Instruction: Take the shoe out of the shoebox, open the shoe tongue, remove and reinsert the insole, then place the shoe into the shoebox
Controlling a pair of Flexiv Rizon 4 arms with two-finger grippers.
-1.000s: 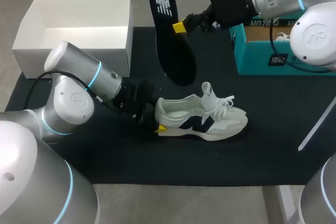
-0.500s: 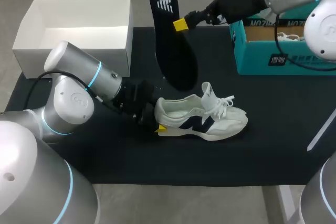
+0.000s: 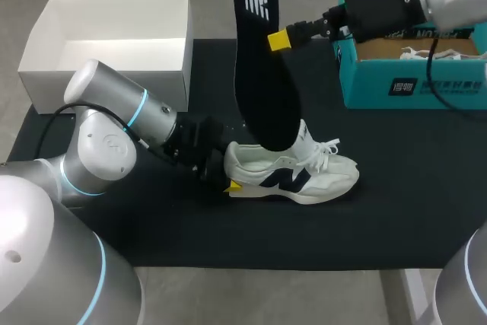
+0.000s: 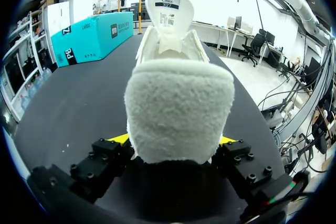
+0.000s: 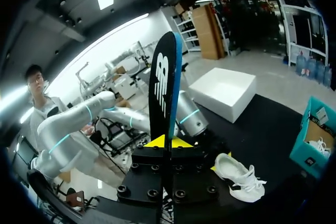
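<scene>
You have the shoe [image 3: 293, 169] out of the shoebox. It lies on its sole near the middle of the black table [image 3: 380, 218], with the heel toward 9 o'clock and the toe toward 3 o'clock. Your left end effector [image 3: 226, 175] comes in from 9 o'clock and pinches the heel. In the left wrist view its yellow fingertips [image 4: 119, 139] press on both sides of the fuzzy heel collar, and the tongue [image 4: 169, 9] stands up ahead of them.

Your right end effector [image 3: 280, 38] comes in from 2 o'clock and pinches the black insole [image 3: 262, 74] by its long edge, with one finger on each face. The insole hangs almost upright above the table. Its heel end, with the white logo, is toward 12 o'clock and its toe end toward 6 o'clock. In the head view the toe end overlaps the opening of the shoe, but I cannot tell if it touches the shoe. In the right wrist view the insole stands edge-on between the fingers, and the shoe lies on the table beyond it.

The teal shoebox [image 3: 380, 85] stands open at 2 o'clock on the table. An open white box [image 3: 106, 66] stands at 10 o'clock.
</scene>
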